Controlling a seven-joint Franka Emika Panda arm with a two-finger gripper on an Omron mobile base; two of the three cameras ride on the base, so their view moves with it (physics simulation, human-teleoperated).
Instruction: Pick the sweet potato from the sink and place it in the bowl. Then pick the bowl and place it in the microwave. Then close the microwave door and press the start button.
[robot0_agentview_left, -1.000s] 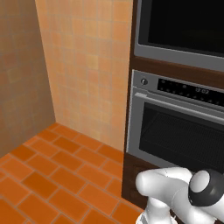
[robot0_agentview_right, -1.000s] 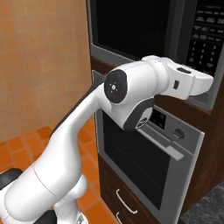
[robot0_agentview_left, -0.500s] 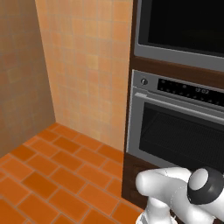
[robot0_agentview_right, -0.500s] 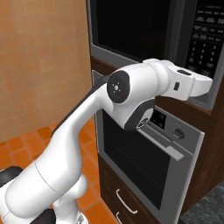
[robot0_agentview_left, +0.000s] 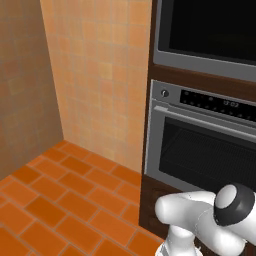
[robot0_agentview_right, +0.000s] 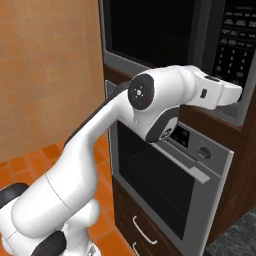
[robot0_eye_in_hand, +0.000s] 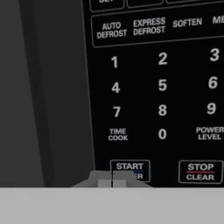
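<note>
The microwave (robot0_agentview_right: 165, 35) sits built in above the oven, and its dark glass door (robot0_agentview_left: 210, 25) lies flat against the cavity, closed. My gripper (robot0_agentview_right: 239, 93) reaches to the keypad (robot0_agentview_right: 237, 35) at the microwave's right side. In the hand view the fingertips (robot0_eye_in_hand: 105, 178) stand side by side with no gap, shut on nothing, right at the lower edge of the START button (robot0_eye_in_hand: 130, 167) and partly covering it. STOP CLEAR (robot0_eye_in_hand: 200, 171) lies to its right. The bowl, the sweet potato and the sink are out of view.
A steel oven (robot0_agentview_right: 170, 180) with a bar handle (robot0_agentview_left: 200, 116) sits under the microwave, with drawers (robot0_agentview_right: 145, 232) below it. An orange tiled wall (robot0_agentview_left: 95, 75) and a brick floor (robot0_agentview_left: 60, 200) lie to the left. My arm (robot0_agentview_right: 100, 140) crosses in front of the oven.
</note>
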